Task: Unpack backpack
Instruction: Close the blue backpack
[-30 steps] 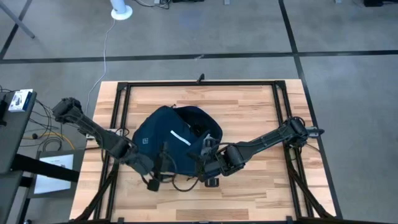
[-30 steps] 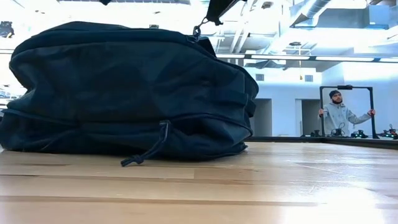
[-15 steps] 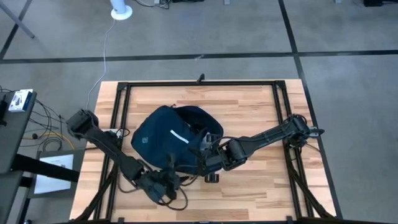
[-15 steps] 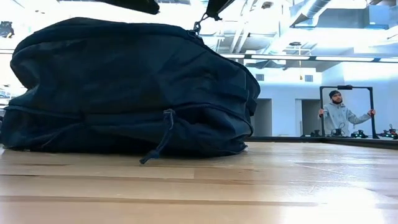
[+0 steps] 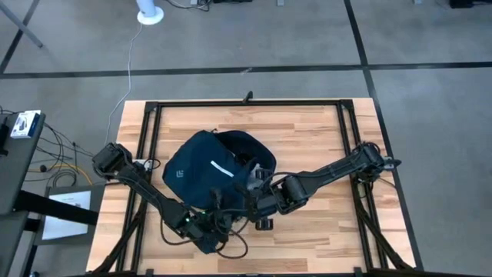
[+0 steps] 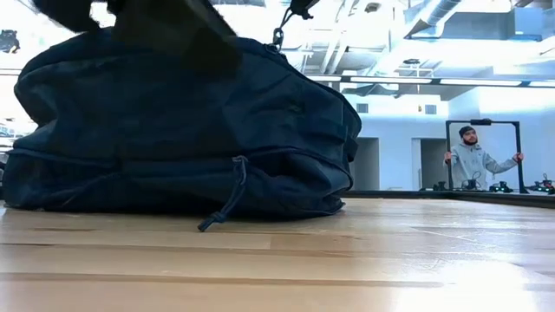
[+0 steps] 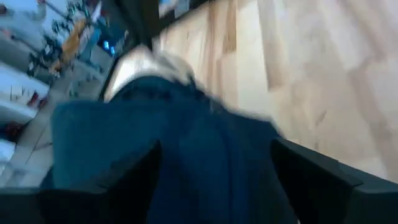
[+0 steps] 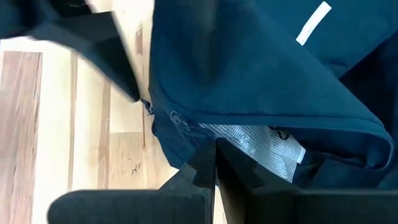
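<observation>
Backpack [image 5: 204,171]: navy, mid tabletop [image 5: 307,131], zip mouth gaping; contents not discernible beyond pale mesh lining [image 8: 249,138].
Right gripper [image 5: 257,201]: at bag's near-right edge, fingers [image 8: 233,165] pressed together, fabric pinch unclear.
Left gripper [image 5: 206,227]: near edge, blurred, fingers apart.
Person [image 6: 473,158] in room beyond.

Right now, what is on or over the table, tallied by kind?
Backpack, dark navy: 1
Robot grippers at the backpack's near edge: 2, left gripper and right gripper
Total: 3
</observation>
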